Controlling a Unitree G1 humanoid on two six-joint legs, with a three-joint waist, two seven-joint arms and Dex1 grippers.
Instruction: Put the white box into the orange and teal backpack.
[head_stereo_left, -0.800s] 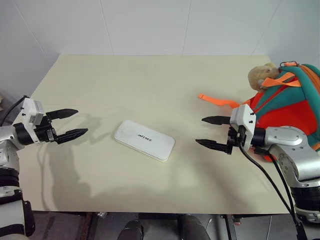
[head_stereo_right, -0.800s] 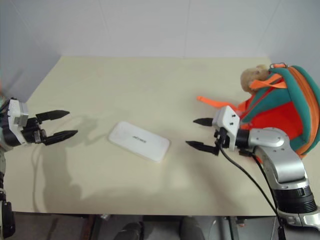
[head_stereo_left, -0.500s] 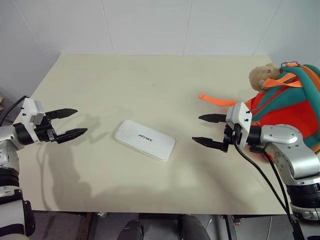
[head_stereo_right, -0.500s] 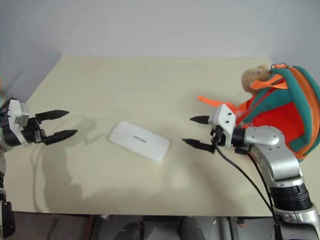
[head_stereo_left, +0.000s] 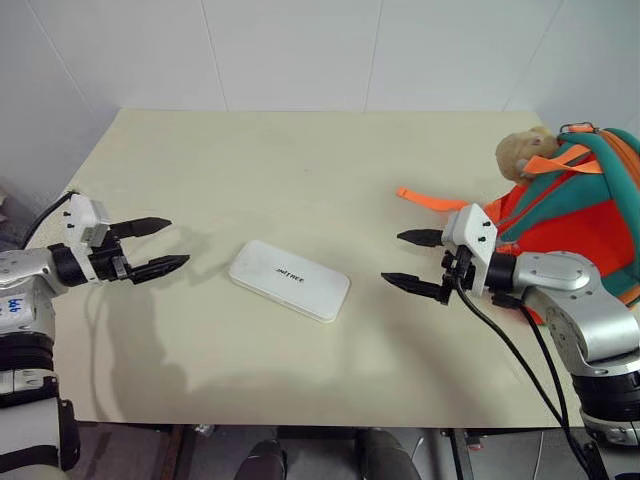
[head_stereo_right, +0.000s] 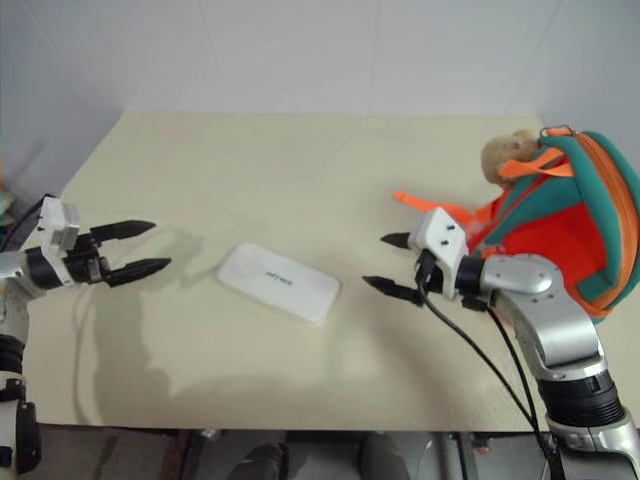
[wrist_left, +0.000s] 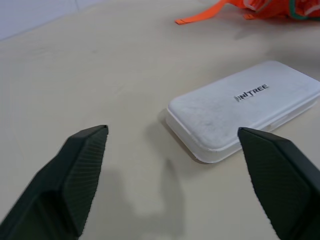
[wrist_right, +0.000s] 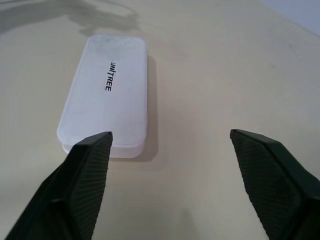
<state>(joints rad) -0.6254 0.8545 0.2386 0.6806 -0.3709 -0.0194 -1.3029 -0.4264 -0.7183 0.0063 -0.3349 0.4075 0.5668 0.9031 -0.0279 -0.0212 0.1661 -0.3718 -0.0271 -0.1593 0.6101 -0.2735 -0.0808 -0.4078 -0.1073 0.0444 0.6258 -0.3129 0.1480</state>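
So the white box (head_stereo_left: 290, 280) is lying flat on the table (head_stereo_left: 300, 170), pretty much in the middle, turned at a bit of an angle with the dark lettering facing up. Nothing is touching it.

The left claw (head_stereo_left: 160, 247) hovers off to the box's left side, fingers spread wide, holding nothing, pointing toward the box with a clear gap between them. The right claw (head_stereo_left: 418, 262) is on the other side doing the same thing: fingers wide apart, empty, aimed at the box's right end but still apart from it.

The orange and teal backpack (head_stereo_left: 575, 215) sits at the right edge of the table, behind the right arm. A tan plush toy (head_stereo_left: 522, 152) is perched at its top, and one orange strap (head_stereo_left: 432, 198) trails out across the table toward the middle.
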